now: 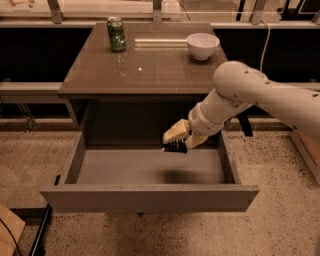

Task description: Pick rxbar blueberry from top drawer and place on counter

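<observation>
Office or lab room, I think: speckled floor [280,215] lower right, railing [54,11] along top; my gripper [177,142] holds the rxbar blueberry [175,147] mid-frame over the top drawer [150,198].

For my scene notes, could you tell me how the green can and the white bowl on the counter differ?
The green can is tall and narrow; the white bowl is low and wide. The can stands back left on the counter, the bowl back right. Both are upright, away from the gripper above the top drawer.

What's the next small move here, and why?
Probably lift the gripper up and a little outward: it holds the bar above the drawer floor but below the counter edge, so it must clear that edge first.
</observation>
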{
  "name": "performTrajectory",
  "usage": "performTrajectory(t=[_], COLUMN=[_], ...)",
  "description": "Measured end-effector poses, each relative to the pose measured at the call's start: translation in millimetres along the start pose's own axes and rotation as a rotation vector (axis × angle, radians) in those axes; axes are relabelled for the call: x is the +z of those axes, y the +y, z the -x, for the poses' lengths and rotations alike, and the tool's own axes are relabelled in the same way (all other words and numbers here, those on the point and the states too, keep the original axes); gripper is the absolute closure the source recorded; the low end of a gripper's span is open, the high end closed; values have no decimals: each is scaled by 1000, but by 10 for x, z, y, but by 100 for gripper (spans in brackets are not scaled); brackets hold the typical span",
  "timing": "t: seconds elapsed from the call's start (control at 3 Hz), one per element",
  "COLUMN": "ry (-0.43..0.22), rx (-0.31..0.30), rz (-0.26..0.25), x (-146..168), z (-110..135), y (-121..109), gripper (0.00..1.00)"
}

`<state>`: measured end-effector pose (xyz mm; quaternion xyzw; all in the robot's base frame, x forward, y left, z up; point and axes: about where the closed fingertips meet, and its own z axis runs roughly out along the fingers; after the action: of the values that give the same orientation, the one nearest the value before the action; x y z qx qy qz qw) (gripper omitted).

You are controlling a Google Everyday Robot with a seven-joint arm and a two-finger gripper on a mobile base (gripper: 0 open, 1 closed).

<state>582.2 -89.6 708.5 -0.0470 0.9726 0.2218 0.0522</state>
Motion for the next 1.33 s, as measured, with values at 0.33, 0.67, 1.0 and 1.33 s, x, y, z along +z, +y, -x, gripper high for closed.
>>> performTrajectory(t=[0.33, 0.67, 1.0, 1.33], ry=[-88, -210, -342, -470], rx=[-82, -140, -165, -185], rz=[49, 12, -98, -192], x=[-459, -938, -1394, -1728], z=[-17, 197, 693, 1315], y=[148, 246, 241, 140], gripper=[100, 100, 100, 100])
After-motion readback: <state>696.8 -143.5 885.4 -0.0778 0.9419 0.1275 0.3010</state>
